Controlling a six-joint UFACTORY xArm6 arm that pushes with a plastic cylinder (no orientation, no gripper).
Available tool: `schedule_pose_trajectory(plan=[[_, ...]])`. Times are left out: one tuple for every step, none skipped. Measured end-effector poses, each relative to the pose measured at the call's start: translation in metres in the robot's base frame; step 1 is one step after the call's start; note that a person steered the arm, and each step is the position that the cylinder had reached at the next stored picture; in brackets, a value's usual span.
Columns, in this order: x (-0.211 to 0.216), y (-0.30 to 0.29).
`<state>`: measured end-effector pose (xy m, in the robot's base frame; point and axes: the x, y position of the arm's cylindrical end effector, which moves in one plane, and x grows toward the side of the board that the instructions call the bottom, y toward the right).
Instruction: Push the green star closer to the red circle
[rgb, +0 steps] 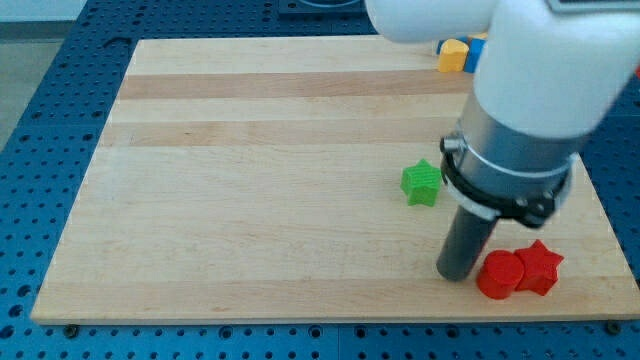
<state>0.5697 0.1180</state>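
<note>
No claw, just my tip (458, 275) beside the red round block (498, 275); the green star block (422, 183) sits near, unpushed.

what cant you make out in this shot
- Blocks at the view's top: a yellow block and a blue block are partly covered by the arm, so their shapes are unclear.
- My tip sits just left of the red circle; whether they touch is unclear.
- Red star: contact with the circle is unclear.
- Green star: fully visible.

Bright, even overhead light, soft shadows beneath the blocks, and the near white arm (540, 60) slightly blurred.
</note>
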Motion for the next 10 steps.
schedule_pose_trajectory(plan=[[-0.027, 0.019], [-0.061, 0.027], [-0.098, 0.011], [-0.118, -0.021], [-0.118, -0.063], [-0.144, -0.073], [-0.157, -0.097], [-0.135, -0.105], [-0.098, -0.083], [-0.062, -0.062]])
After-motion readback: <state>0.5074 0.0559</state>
